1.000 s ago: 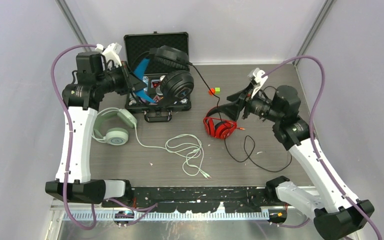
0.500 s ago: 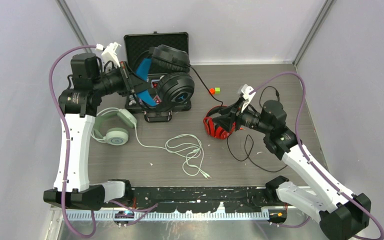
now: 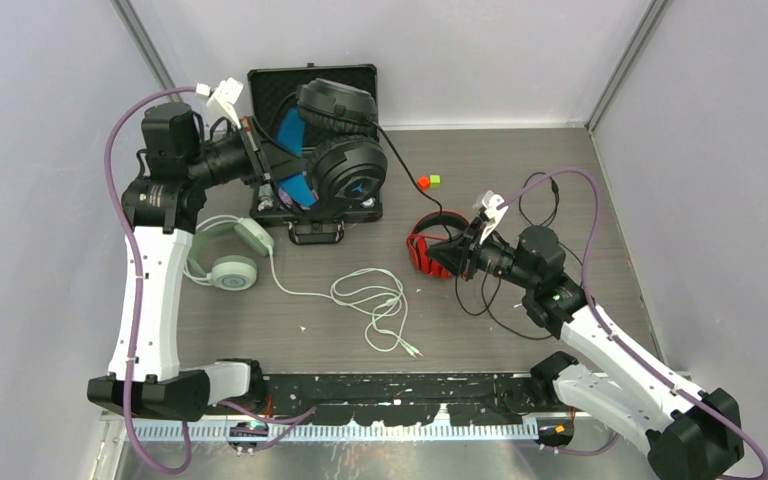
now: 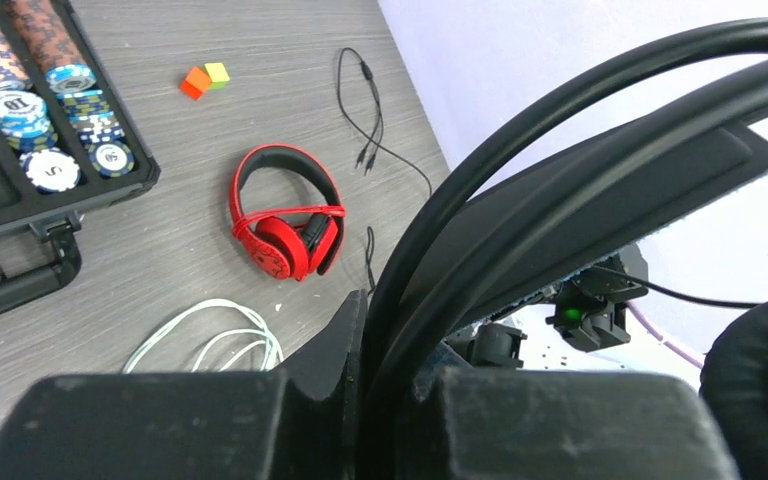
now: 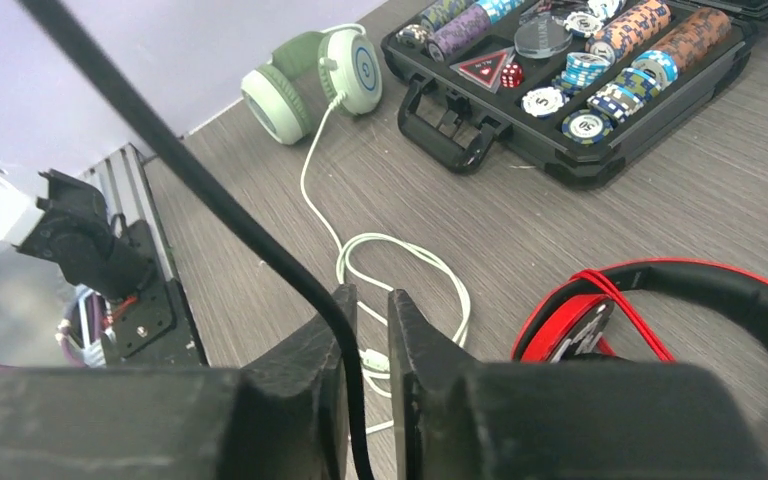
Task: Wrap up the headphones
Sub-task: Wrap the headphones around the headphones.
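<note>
While the left fingers (image 4: pixel 348 335) clamp the black headphones (image 3: pixel 345 170) by their headband (image 4: pixel 580 190) above the far-left corner of the desk (image 3: pixel 460 150), the right fingers (image 5: pixel 412 335) pinch the thin black cable (image 5: pixel 210 190) toward the right edge, likely to draw it taut for winding.

Grey wood-grain table (image 3: pixel 500 150), boxed in by plain pale lilac walls (image 3: pixel 460 50), metal corner posts (image 3: pixel 620 62) rising behind, light soft and even.

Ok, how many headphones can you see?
3. Black headphones in the left gripper, over the case; red headphones lying by the right gripper; mint-green headphones lying beside the left arm.
</note>
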`<action>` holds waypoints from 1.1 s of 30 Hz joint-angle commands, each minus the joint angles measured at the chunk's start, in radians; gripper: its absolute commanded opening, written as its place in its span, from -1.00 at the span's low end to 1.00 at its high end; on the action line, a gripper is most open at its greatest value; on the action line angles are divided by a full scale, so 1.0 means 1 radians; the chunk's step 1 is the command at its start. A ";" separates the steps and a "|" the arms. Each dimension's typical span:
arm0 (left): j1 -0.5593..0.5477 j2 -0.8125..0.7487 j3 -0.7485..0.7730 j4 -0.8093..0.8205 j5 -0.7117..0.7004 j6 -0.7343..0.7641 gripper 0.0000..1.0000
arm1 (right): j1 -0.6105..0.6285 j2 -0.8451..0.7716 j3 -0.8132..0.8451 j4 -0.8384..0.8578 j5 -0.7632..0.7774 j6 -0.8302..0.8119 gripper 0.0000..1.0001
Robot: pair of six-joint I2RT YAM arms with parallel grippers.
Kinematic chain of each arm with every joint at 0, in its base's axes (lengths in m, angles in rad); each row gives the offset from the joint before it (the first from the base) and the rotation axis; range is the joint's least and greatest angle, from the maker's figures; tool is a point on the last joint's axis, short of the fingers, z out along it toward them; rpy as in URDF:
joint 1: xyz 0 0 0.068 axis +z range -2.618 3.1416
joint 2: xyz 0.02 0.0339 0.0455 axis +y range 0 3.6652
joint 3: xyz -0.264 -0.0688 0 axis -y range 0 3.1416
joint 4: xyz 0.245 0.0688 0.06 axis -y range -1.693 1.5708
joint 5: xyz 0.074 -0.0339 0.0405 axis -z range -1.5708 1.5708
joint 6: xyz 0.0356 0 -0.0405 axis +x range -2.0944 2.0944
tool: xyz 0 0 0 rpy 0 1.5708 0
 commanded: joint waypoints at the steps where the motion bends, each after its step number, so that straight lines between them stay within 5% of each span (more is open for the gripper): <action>1: -0.001 -0.039 -0.007 0.135 0.098 -0.090 -1.00 | 0.004 -0.027 -0.011 0.113 0.026 0.031 -0.71; 5: -0.003 -0.027 -0.028 0.186 0.147 -0.115 -1.00 | 0.003 -0.003 0.002 0.148 0.031 0.044 -0.99; 12: -0.117 0.013 -0.032 0.187 0.230 -0.089 -1.00 | 0.003 0.070 0.047 0.200 0.021 0.057 -0.99; 33: -0.567 0.024 -0.151 0.082 0.153 0.058 -1.00 | 0.019 0.202 0.129 0.196 0.036 0.013 -0.99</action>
